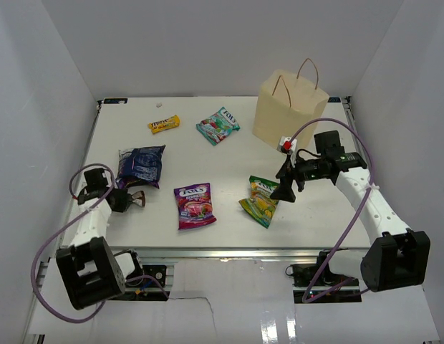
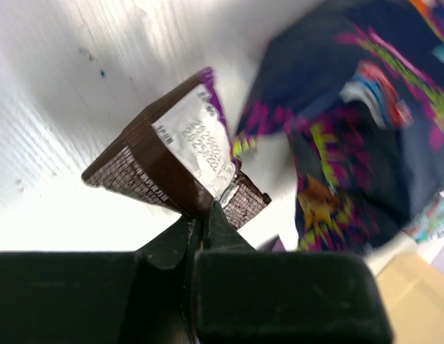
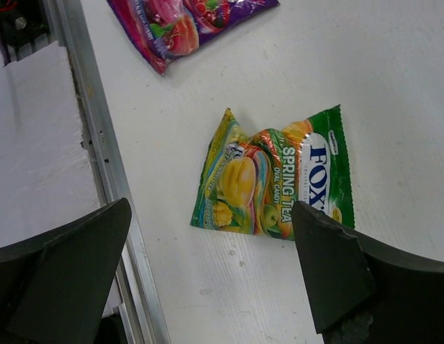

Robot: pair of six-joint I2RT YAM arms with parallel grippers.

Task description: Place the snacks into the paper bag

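Inspector A: Status of bagging?
Inspector B: Nothing is showing as bagged. The paper bag (image 1: 290, 107) is standing upper right, inside hidden; the yellow bar (image 1: 163, 124), teal packet (image 1: 218, 125) and purple packet (image 1: 194, 204) are lying on the table (image 1: 229, 165).
Inspector A: Grippers?
Inspector B: The left gripper (image 1: 136, 199) is pinching the small brown packet beside the dark blue one by a corner, left of centre; the right gripper (image 1: 285, 192) is hovering, fingers spread wide, over the green-yellow packet (image 1: 260, 201).

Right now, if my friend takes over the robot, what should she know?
The left gripper is shut on a corner of the small brown packet beside the dark blue one.
The right gripper is open, above the green-yellow packet.
On the table: purple packet, teal packet, yellow bar.
Done: no snack bagged.
Left: all six snacks.
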